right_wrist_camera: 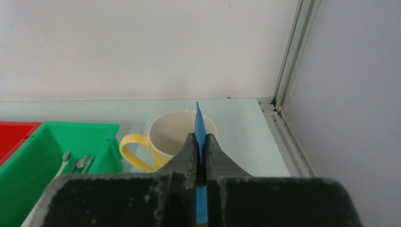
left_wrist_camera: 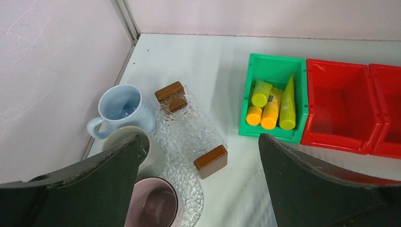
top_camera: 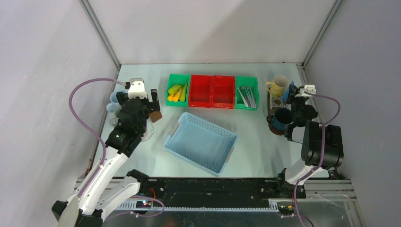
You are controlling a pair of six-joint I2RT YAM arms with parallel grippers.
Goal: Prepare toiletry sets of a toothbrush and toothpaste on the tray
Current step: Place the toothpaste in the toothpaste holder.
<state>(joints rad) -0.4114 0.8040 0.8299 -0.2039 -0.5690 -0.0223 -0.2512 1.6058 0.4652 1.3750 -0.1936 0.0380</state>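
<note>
On the right, a cream mug with a yellow handle [top_camera: 278, 85] and a dark blue mug [top_camera: 283, 118] stand on the dark brown tray [top_camera: 271, 109]. My right gripper [top_camera: 294, 96] is shut on a thin blue tube [right_wrist_camera: 200, 142], seen edge-on. It holds the tube just beside the cream mug [right_wrist_camera: 176, 134]. My left gripper [top_camera: 142, 100] is open and empty. It hovers [left_wrist_camera: 199, 142] over a pale blue mug [left_wrist_camera: 124, 106], a cream-grey mug [left_wrist_camera: 153, 153] and a pink mug [left_wrist_camera: 153, 205]. Yellow and green tubes [left_wrist_camera: 272, 101] lie in a green bin. Pale toothbrushes [top_camera: 248, 95] lie in another green bin.
The three left mugs stand by a clear textured glass tray [left_wrist_camera: 189, 127] with brown handles [left_wrist_camera: 210, 161]. Two red bins [top_camera: 212, 91] sit between the green bins. A light blue perforated basket [top_camera: 201, 142] lies mid-table. The enclosure walls are close on both sides.
</note>
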